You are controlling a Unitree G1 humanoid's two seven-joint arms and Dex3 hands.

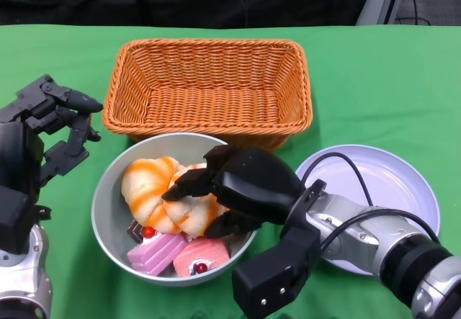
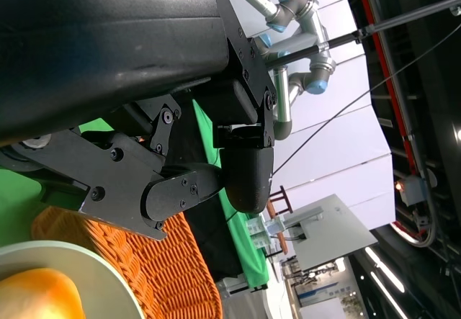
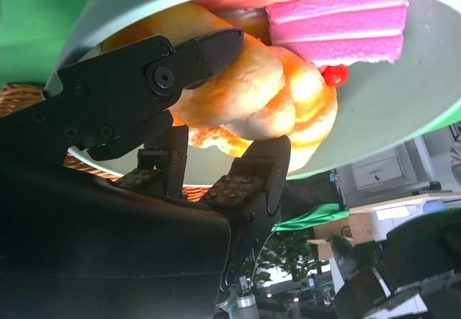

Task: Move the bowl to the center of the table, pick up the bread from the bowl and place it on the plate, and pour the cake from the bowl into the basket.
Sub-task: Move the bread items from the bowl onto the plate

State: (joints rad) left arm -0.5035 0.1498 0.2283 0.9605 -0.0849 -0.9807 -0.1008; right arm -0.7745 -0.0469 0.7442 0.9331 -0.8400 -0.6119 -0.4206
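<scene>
Here we see the right hand (image 1: 216, 193) pinching the orange-glazed twisted bread (image 1: 162, 193) inside the grey round bowl (image 1: 108, 211), near the bench's front edge; the left hand (image 1: 54, 121) hovers closed beside the orange wicker basket (image 1: 209, 88).

Table cloth (image 1: 374, 81): plain bright green, no print. Basket (image 1: 209, 88) behind the bowl: orange-tan wicker, fine woven ribbing on walls and floor. Bowl (image 1: 108, 211): pale grey-green, plain inside and out. Bread (image 1: 148, 189) in the bowl: golden cream with darker orange swirled bands; from my right wrist view the crust reads glossy amber. Cake (image 1: 155, 250) slices at the bowl's near side: hot pink and salmon layers with white cream lines, red cherry dots, one dark brown piece. Plate (image 1: 403, 182) right of the bowl: white with a faint lavender tint. My right hand (image 1: 230, 189) and left hand (image 1: 54, 128): matte black; my forearms silver with black cables.
</scene>
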